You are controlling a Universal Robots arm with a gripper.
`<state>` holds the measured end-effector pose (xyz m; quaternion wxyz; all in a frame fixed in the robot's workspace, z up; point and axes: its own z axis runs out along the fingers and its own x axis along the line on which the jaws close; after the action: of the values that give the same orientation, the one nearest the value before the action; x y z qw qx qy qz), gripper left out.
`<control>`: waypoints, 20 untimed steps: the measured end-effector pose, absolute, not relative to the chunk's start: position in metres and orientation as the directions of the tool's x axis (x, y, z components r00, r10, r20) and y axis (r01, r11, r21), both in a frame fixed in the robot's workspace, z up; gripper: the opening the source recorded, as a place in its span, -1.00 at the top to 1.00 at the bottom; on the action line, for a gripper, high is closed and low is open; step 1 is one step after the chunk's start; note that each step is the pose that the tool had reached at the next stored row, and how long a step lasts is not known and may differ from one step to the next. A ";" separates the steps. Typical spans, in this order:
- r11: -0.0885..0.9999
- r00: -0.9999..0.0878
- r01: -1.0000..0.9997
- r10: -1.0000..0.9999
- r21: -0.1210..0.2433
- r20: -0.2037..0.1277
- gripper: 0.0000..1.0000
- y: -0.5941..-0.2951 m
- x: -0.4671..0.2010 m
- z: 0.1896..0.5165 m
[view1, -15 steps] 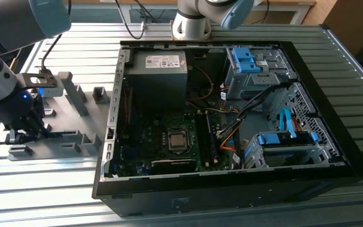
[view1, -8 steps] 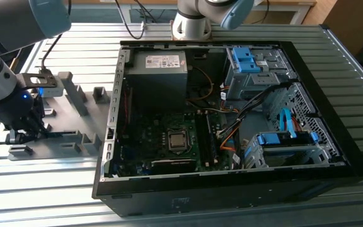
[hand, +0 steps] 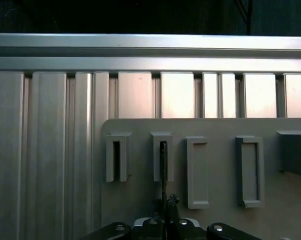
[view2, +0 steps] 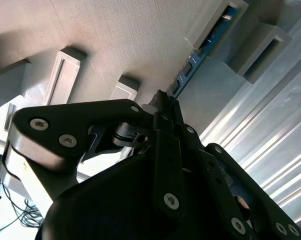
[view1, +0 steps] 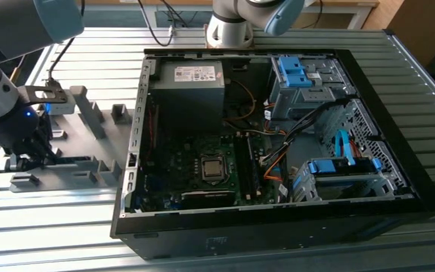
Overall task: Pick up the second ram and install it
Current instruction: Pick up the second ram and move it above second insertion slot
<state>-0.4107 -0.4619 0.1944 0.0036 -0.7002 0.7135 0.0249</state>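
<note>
Since the second ram stands on its long edge in a slotted grey holder block, its thin upper edge is left free, and in both wrist views the gripper looks pinched shut on that edge. In the exterior view the gripper reaches down to the grey holder plate, at the exterior view's left of the open computer case and well apart from its motherboard

You're at a lab or workshop bench: a slotted aluminium tabletop carries an opened computer case, a grey fixture plate with holder blocks, and the robot arm's base.
</note>
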 end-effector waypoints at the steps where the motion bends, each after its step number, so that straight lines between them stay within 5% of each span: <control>1: 0.018 -0.019 -0.999 -0.999 0.030 -0.040 0.72 -0.462 -0.411 0.195; 20: 0.018 -0.019 -0.999 -0.999 0.030 -0.040 0.72 -0.462 -0.411 0.202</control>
<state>-0.4107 -0.4619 0.2024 0.0036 -0.7002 0.7135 0.0249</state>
